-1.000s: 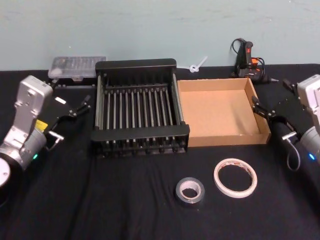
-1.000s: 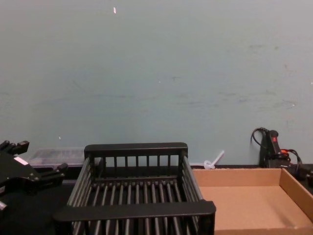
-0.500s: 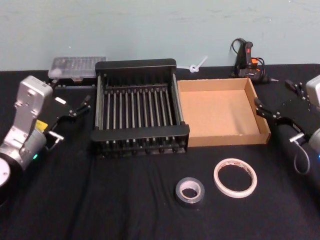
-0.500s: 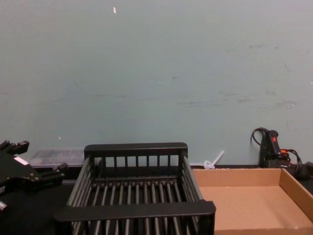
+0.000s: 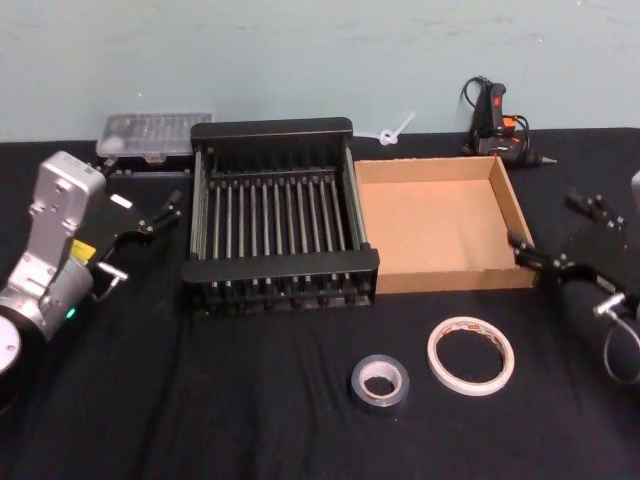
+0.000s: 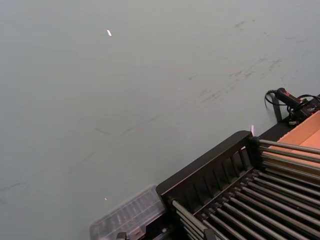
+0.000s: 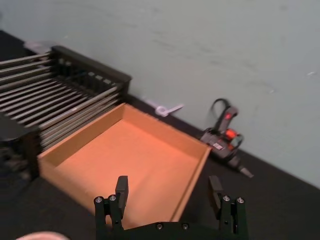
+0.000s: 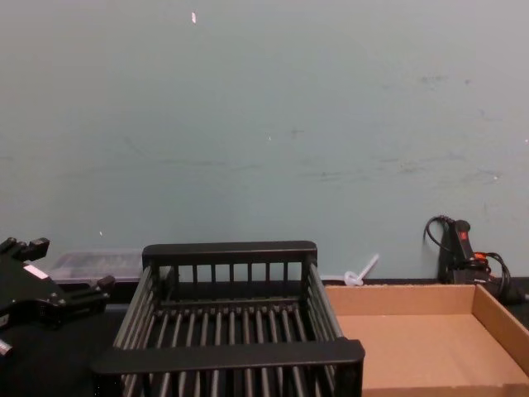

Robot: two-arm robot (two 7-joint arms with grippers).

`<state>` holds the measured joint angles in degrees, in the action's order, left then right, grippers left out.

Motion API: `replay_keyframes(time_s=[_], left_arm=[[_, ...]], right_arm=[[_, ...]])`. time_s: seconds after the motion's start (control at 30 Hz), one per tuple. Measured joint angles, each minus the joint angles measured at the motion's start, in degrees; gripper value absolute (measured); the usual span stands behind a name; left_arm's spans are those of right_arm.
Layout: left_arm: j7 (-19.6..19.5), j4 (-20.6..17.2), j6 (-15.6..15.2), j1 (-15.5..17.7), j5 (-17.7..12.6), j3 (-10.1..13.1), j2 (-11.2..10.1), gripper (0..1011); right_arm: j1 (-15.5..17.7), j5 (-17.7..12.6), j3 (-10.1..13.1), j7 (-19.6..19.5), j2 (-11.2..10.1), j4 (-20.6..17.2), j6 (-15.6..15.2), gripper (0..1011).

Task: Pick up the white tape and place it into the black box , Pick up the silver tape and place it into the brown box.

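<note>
The white tape (image 5: 471,356) lies flat on the black cloth at the front right, with the smaller silver tape (image 5: 380,382) just to its left. Behind them stand the black box (image 5: 280,267) and, to its right, the brown box (image 5: 440,225); I see nothing inside either. My right gripper (image 5: 556,230) hovers open beside the brown box's right wall, behind and to the right of the white tape. In the right wrist view its fingers (image 7: 121,189) frame the brown box (image 7: 130,155). My left gripper (image 5: 158,213) stays open left of the black box.
A clear plastic case (image 5: 152,133) sits behind the black box's left corner. A black and orange glue gun (image 5: 497,120) with its cord and a white cable tie (image 5: 392,131) lie by the back wall. The cloth in front of the boxes is bare left of the tapes.
My right gripper has moved along the brown box's right wall, toward the front. The left arm and both tapes have not moved.
</note>
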<state>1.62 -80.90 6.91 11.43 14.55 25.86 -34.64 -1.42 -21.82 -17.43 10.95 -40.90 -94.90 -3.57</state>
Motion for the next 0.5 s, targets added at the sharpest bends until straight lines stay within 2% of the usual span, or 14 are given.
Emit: replay_keyframes(time_s=[0.5], left_arm=[[0.0, 0.0, 0.0, 0.0, 0.0, 0.0, 0.0, 1001]], right_arm=[[4.9, -3.9, 1.5, 6.9, -1.7, -3.9, -6.8, 1002]])
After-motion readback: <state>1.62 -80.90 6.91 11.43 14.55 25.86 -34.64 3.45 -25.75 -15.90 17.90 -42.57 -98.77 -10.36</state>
